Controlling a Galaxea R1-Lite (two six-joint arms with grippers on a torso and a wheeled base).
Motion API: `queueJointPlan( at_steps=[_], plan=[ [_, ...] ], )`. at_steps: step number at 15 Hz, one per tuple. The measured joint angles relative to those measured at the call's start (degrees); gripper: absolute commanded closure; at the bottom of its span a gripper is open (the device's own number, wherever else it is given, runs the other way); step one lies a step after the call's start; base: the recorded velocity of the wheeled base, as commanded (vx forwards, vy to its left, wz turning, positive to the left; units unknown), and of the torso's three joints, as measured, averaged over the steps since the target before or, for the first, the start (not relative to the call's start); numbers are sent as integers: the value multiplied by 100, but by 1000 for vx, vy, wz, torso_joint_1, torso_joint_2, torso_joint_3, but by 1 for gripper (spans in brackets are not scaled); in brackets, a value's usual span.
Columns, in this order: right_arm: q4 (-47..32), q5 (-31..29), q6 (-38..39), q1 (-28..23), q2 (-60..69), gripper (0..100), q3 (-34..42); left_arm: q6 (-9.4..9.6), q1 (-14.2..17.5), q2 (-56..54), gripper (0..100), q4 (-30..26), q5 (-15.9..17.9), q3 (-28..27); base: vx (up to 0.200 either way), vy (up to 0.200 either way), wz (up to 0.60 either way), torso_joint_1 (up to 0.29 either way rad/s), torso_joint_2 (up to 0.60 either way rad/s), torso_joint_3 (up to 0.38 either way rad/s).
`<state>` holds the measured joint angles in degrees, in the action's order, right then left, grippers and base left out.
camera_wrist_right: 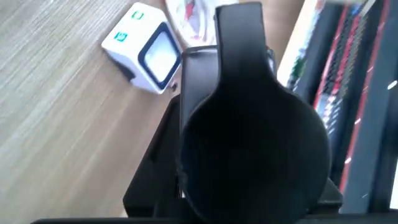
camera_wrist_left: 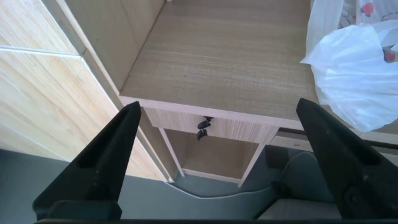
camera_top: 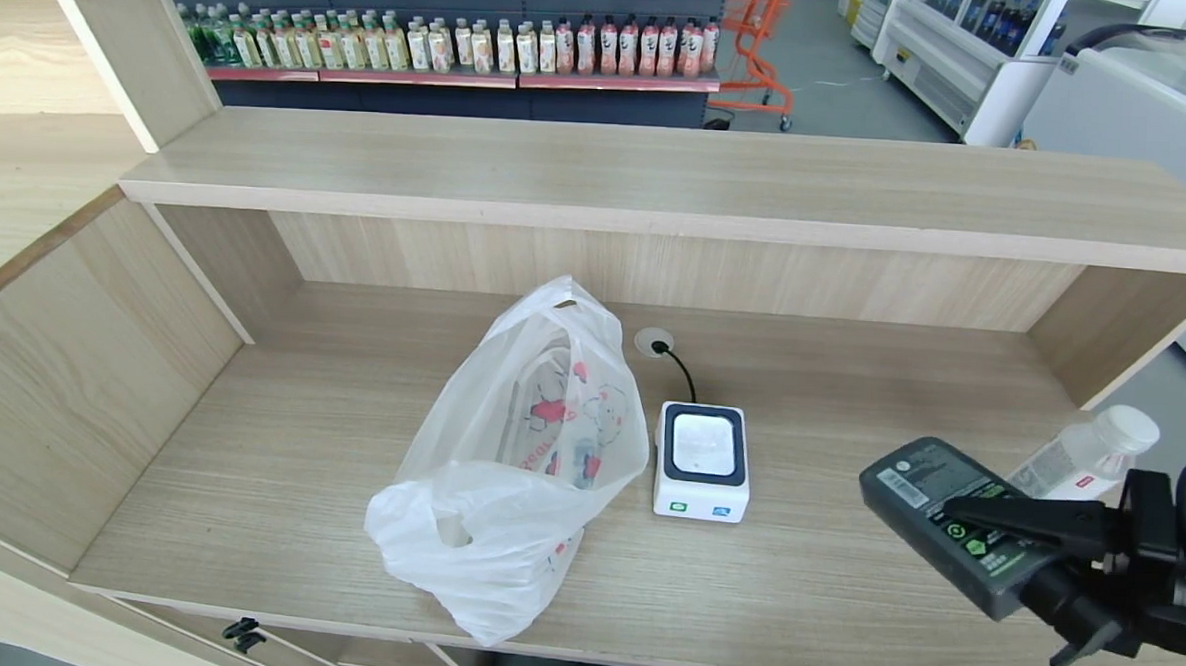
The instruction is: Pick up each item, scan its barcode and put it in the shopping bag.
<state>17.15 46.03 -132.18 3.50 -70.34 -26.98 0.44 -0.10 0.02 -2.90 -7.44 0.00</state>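
Dark grey box (camera_top: pixel 909 484) between right gripper's (camera_top: pixel 957 516) jaws (right of scanner (camera_top: pixel 703 460))

We see the dark grey box (camera_top: pixel 946 509) only in part: a finger of the right gripper (camera_top: pixel 1003 581) lies across its label, its near end is lost behind the gripper, and the box in turn hides the lower half of the clear bottle (camera_top: pixel 1088 455). In the right wrist view a dark blurred mass sits close to the lens, box or gripper we cannot tell. The shopping bag (camera_top: pixel 507 469) shows its contents only dimly through the plastic, and the left wrist view's edge cuts it off.
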Motion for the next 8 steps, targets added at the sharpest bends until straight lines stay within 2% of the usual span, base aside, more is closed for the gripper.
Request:
queueJointPlan(
  at_steps=[1, 2, 5, 8],
  plan=[
    [63, 350, -605, 199, -166, 100, -6, 0, 0, 0, 0, 1, -2, 0, 0, 0, 0, 0, 0, 0],
    [137, 525, -897, 421, -293, 100, -22, 0, 0, 0, 0, 1, 0, 0, 0, 0, 0, 0, 0, 0],
    [685, 701, -1403, 1340, -573, 100, -201, 0, 0, 0, 0, 1, -2, 0, 0, 0, 0, 0, 0, 0],
    [1798, 928, -1557, 2230, -1039, 100, -345, 0, 0, 0, 0, 0, 0, 0, 0, 0, 0, 0, 0, 0]
  ],
)
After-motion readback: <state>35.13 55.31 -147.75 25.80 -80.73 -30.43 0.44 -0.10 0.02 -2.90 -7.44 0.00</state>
